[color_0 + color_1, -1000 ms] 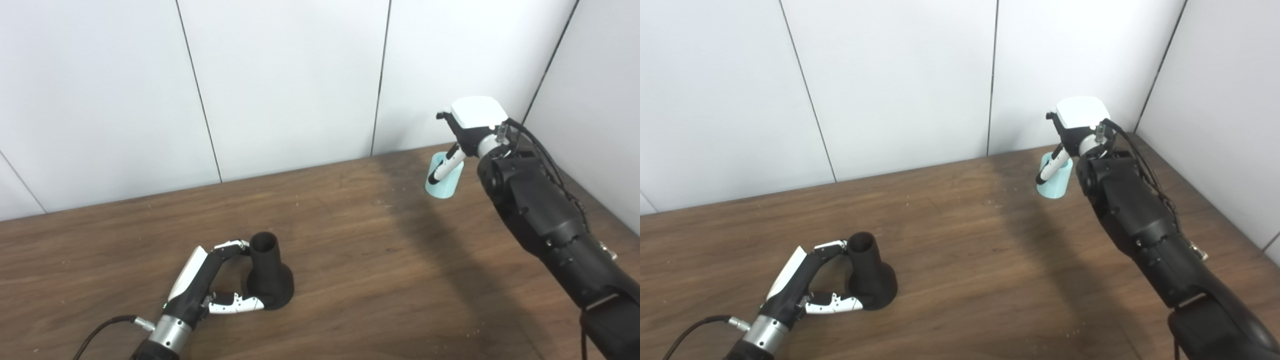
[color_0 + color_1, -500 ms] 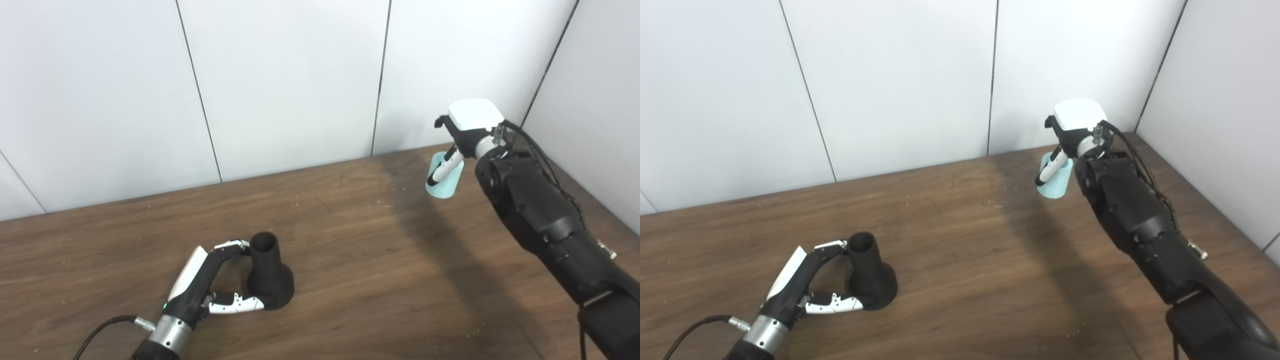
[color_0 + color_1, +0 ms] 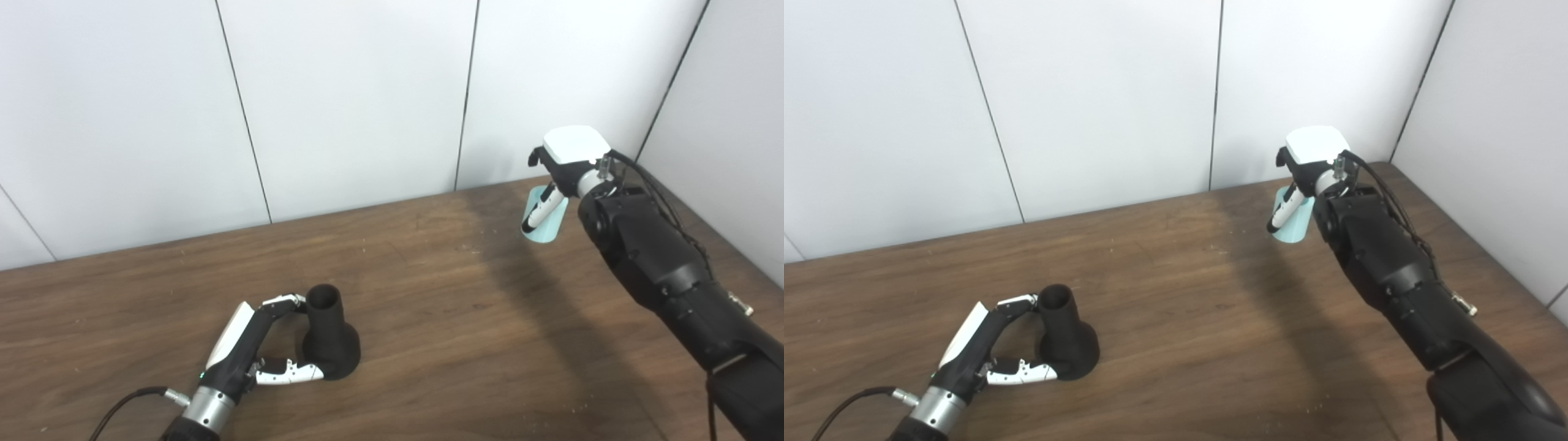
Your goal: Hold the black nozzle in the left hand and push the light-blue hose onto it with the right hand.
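My left hand (image 3: 257,349) shows black-and-white fingers, a silver wrist collar and a black cable at its seven o'clock. My right hand (image 3: 566,162) wears a white back plate above a bulky black forearm strung with cables.

Dark brown wooden table (image 3: 429,306): long grain lines running left to right, planks visible, matte finish. Small pale specks scattered over the surface, more of them toward the far edge. A broad dim shadow band crosses the right half from the far edge toward the near edge.

White panelled back wall (image 3: 349,98): smooth, plain, divided by thin dark vertical seams, meeting the table's far edge.

White side wall panel (image 3: 1494,122): same finish, standing at the right and joining the back wall along a dark slanted corner seam.
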Motion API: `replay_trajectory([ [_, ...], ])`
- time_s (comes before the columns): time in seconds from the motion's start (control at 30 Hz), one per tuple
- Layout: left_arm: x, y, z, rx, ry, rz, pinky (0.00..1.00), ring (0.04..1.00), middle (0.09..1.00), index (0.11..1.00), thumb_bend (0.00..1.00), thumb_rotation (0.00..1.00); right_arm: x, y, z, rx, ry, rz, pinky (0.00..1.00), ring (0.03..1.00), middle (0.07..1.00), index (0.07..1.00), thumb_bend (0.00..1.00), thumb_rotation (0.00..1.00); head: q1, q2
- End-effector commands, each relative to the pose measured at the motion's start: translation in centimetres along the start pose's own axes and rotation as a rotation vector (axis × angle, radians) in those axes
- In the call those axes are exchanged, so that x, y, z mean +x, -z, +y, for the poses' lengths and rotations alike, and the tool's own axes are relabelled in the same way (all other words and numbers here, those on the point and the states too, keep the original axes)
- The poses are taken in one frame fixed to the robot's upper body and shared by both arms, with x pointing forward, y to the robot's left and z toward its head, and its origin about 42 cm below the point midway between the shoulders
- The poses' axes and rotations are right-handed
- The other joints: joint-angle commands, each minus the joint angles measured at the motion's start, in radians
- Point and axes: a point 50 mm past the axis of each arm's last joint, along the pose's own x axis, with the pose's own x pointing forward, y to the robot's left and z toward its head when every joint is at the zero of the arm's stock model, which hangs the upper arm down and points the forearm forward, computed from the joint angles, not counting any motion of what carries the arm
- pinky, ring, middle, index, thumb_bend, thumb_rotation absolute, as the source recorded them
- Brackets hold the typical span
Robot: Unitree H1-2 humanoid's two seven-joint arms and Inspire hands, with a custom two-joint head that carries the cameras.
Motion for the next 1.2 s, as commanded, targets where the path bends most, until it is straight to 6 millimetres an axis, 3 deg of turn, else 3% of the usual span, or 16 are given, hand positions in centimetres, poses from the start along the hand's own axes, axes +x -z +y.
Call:
replay_trajectory([
  [0.0,-2.29,2.62,-2.05,0.038,0.135,0.15,0.91,0.732,0.6,0.481,0.51,0.08,0.92,0.99,-3.63,-0.02,0.095,0.015,0.61,0.698,0.756,0.734,0.99,0.35,0.0,0.001],
  [1.0,-2.4,2.57,-2.24,0.039,0.136,0.157,0.9,0.727,0.595,0.481,0.51,0.08,1.2,1.46,-3.13,-0.079,0.066,0.031,0.63,0.736,0.779,0.727,0.98,0.33,-0.003,0.009],
  [1.17,-2.42,2.5,-2.23,0.038,0.138,0.154,0.9,0.723,0.589,0.481,0.51,0.08,1.22,1.72,-3.08,-0.042,0.058,0.044,0.64,0.738,0.775,0.731,0.96,0.27,-0.002,0.01],
])
